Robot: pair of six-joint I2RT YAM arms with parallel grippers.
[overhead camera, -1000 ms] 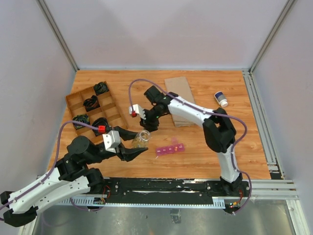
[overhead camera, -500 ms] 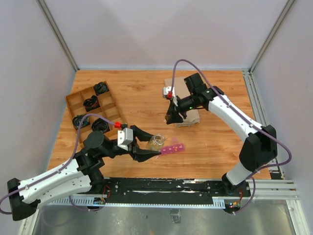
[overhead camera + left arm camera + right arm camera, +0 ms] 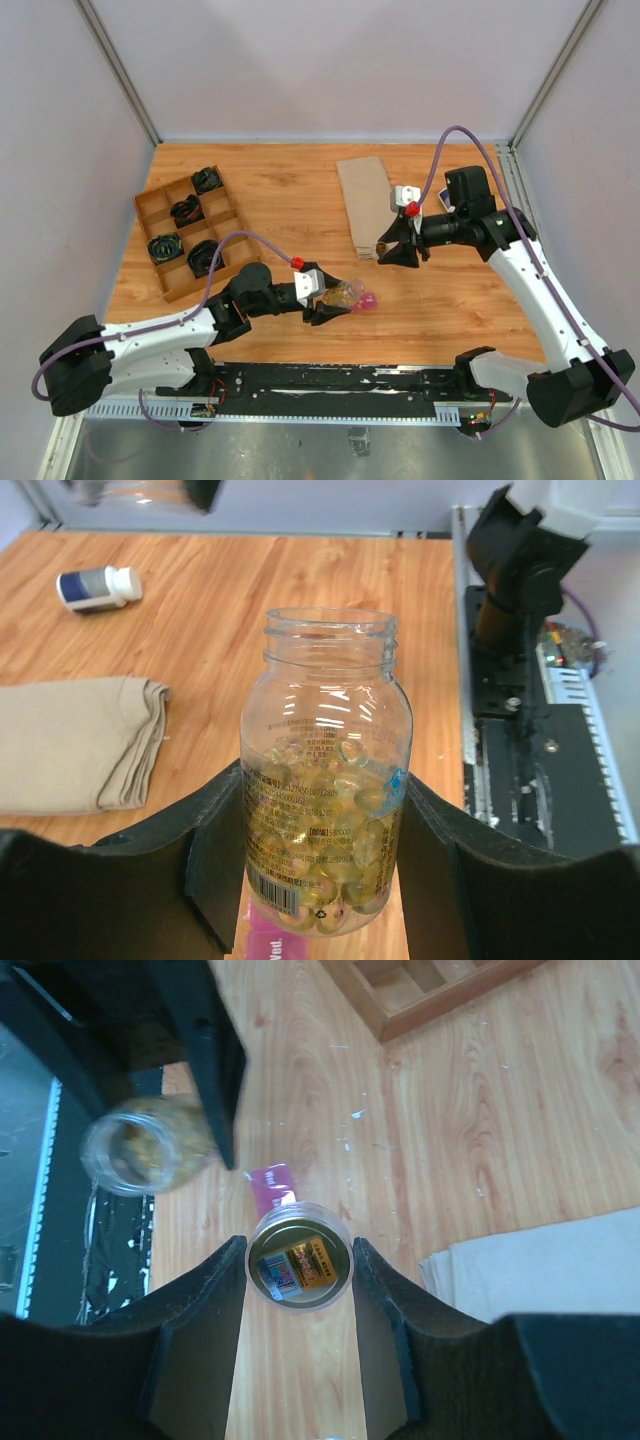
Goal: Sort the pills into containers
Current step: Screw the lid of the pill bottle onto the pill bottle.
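Left jaws: clamped on uncapped pill bottle (image 3: 325, 810)
Right jaws: clamped on round cap (image 3: 300, 1265)
Containers (image 3: 366, 300): lay on bench (image 3: 300, 190) beside bottle

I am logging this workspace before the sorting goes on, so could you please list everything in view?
pill bottle: one, clear, uncapped, gripped in the left end effector
softgels: many, yellow, inside the pill bottle
lid: one, gold inside, gripped in the right end effector
pill organizer: one, magenta-pink, on the table beside the pill bottle
folded cloth: one, beige, far middle
wooden divided tray: one, brown, far left
black items: four, in tray compartments
small bottle: one, white cap, lying on its side beyond the cloth
table: one, orange wood
left end effector: black, near centre
right end effector: black, by the cloth's near edge
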